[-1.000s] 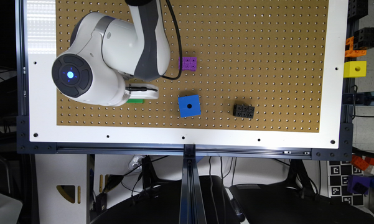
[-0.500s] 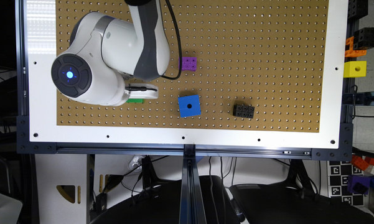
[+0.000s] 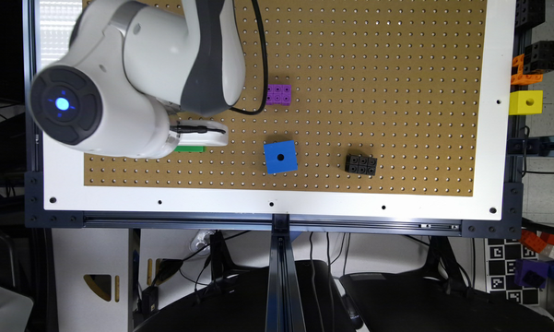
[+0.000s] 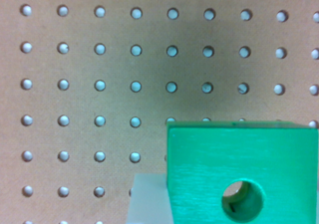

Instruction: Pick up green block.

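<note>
— Where's the green block (image 4: 241,171)?
— Above the pegboard (image 3: 396,69), in the gripper (image 3: 198,134) (one pale finger (image 4: 147,199) touches its side).
— Pinched?
— Yes.

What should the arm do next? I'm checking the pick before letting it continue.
Probably keep the gripper closed and confirm the grasp before lifting further. In the wrist view the green block sits very close, with a pale finger beside one face; in the exterior view the gripper holds it above the pegboard. It already grips.
</note>
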